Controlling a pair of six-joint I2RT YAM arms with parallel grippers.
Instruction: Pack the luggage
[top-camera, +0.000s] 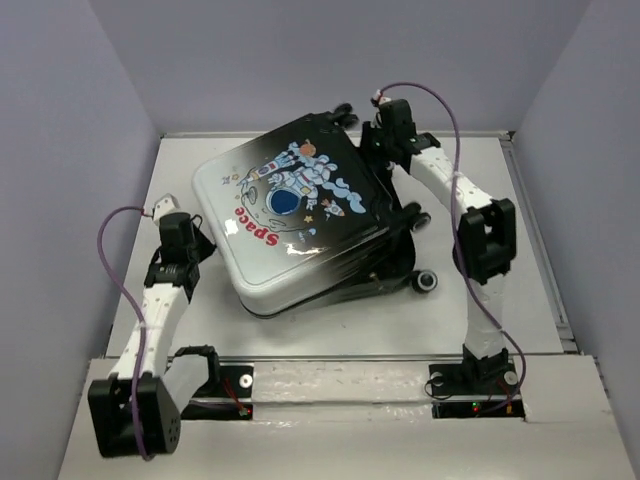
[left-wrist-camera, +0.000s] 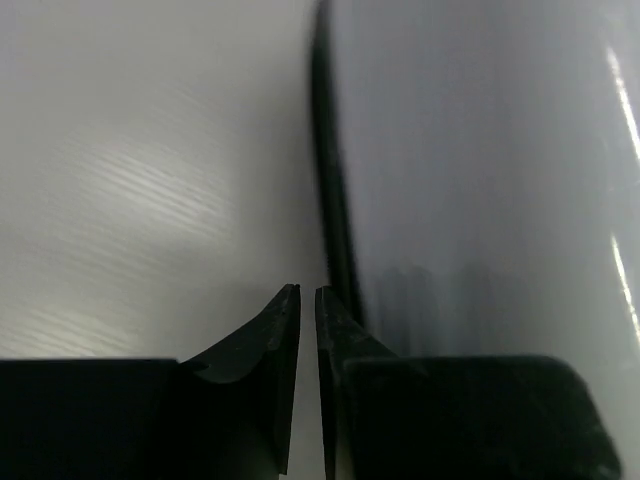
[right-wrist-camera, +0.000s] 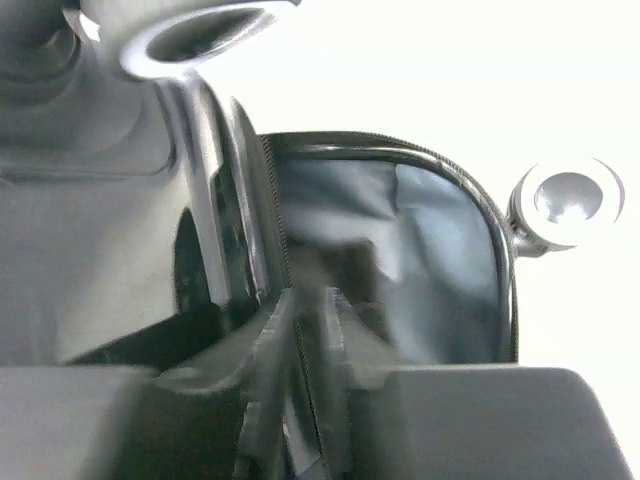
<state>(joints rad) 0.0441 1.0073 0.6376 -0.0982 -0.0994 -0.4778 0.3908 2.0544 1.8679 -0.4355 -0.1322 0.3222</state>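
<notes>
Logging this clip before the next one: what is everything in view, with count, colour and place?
luggage: one, black-to-white shell with astronaut and red "Space" print, lying askew mid-table, lid not quite shut.
caster wheels: at least three showing, black, at the luggage's right and far edges.
table: one, white, under everything.
cables: two, purple, one looping along each arm.
arms: two, white with black joints, based at the near edge.
left fingers: black, nearly together beside the luggage's left edge.
right fingers: black, narrowly apart at the luggage's far right corner.
</notes>
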